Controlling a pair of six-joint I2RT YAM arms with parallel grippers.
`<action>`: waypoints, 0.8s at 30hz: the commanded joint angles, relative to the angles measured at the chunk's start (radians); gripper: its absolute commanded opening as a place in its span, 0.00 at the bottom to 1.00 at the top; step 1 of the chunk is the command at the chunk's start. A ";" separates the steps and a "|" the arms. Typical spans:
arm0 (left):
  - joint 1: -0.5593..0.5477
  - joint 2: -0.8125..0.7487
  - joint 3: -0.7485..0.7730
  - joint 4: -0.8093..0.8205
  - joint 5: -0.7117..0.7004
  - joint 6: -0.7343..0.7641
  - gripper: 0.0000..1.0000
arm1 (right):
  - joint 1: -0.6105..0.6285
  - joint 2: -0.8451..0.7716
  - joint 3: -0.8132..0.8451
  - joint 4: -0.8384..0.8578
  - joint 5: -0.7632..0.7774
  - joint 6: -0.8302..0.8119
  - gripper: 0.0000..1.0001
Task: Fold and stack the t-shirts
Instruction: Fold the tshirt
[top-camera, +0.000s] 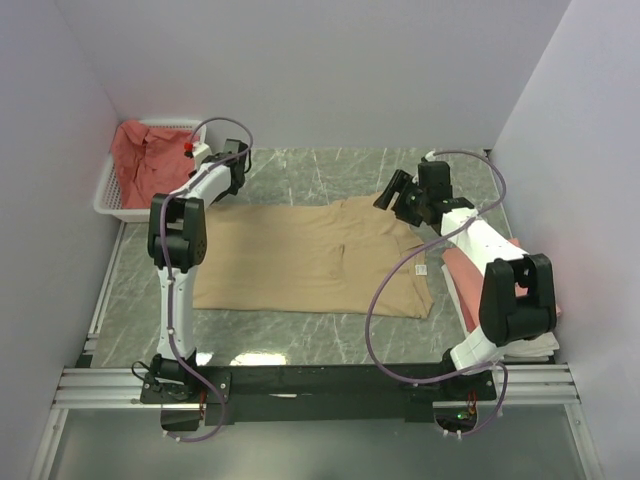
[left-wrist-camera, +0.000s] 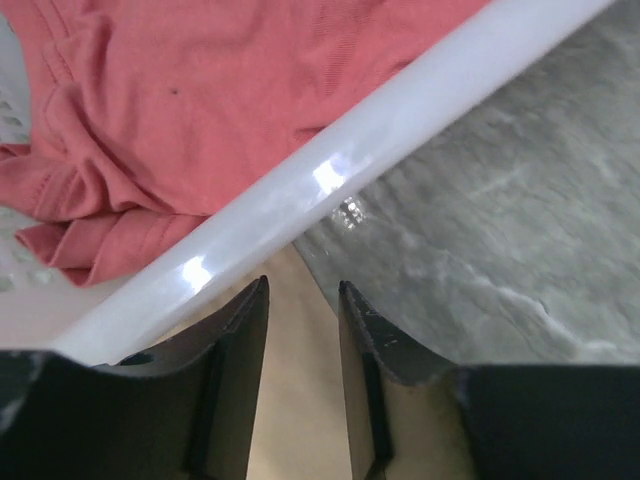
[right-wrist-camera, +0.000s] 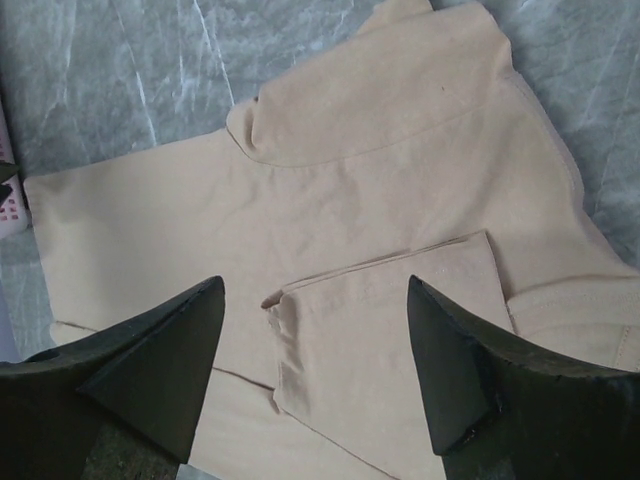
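The left tool (left-wrist-camera: 302, 285) has its two fingers (left-wrist-camera: 240, 360) apart with a narrow gap between them. Tan cloth shows through the gap, and nothing is clamped. It points down at the spot where the tan shirt (top-camera: 300, 260) ends, right beside the basket (left-wrist-camera: 380, 140). The basket's white rim runs slantwise just past the fingertips. A crumpled pink shirt (left-wrist-camera: 200, 90) lies inside the basket, at the far left of the table (top-camera: 300, 170).

The right tool (right-wrist-camera: 315, 285) is spread wide and holds nothing. It hangs above the right part of the tan shirt, not touching it. Below it a sleeve (right-wrist-camera: 390, 310) lies folded inward onto the body of the shirt.

The tan shirt lies flat across the middle of the table, lengthwise from left to right, between the two arms. More pink cloth (top-camera: 458, 285) lies at the right edge of the table, just beside the tan shirt and partly hidden by the right arm.
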 joint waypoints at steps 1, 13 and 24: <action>0.021 0.011 0.057 0.003 -0.029 0.028 0.39 | 0.006 0.025 0.045 0.048 -0.021 -0.017 0.80; 0.063 0.057 0.101 -0.088 0.072 0.011 0.36 | 0.008 0.044 0.053 0.029 -0.035 -0.020 0.80; 0.078 0.115 0.170 -0.154 0.112 0.027 0.36 | 0.008 0.055 0.038 0.043 -0.070 -0.012 0.80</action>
